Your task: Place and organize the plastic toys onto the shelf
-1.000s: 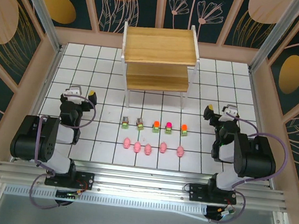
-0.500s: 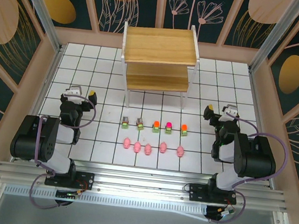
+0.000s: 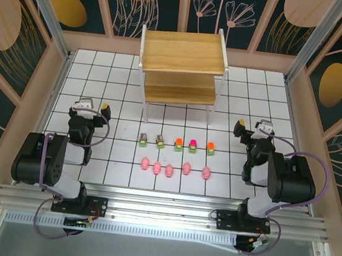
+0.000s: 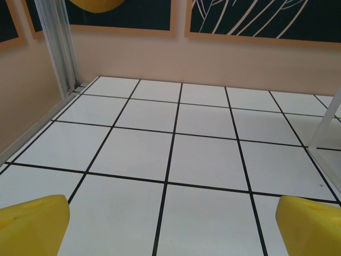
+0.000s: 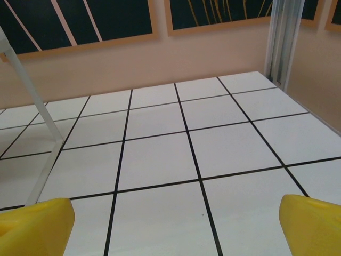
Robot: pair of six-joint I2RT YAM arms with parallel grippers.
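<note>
Left gripper [image 3: 95, 104] and right gripper [image 3: 251, 123] stand wide, empty; plastic toys [image 3: 179, 144], apparently ten, lie before the shelf [image 3: 181, 51].

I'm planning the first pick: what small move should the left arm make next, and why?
Probably swing the left gripper rightward toward the grey-topped toy vehicle at the left end of its row. The jaws stand open and empty, that vehicle looks nearest to them, and the shelf has bare boards.
</note>
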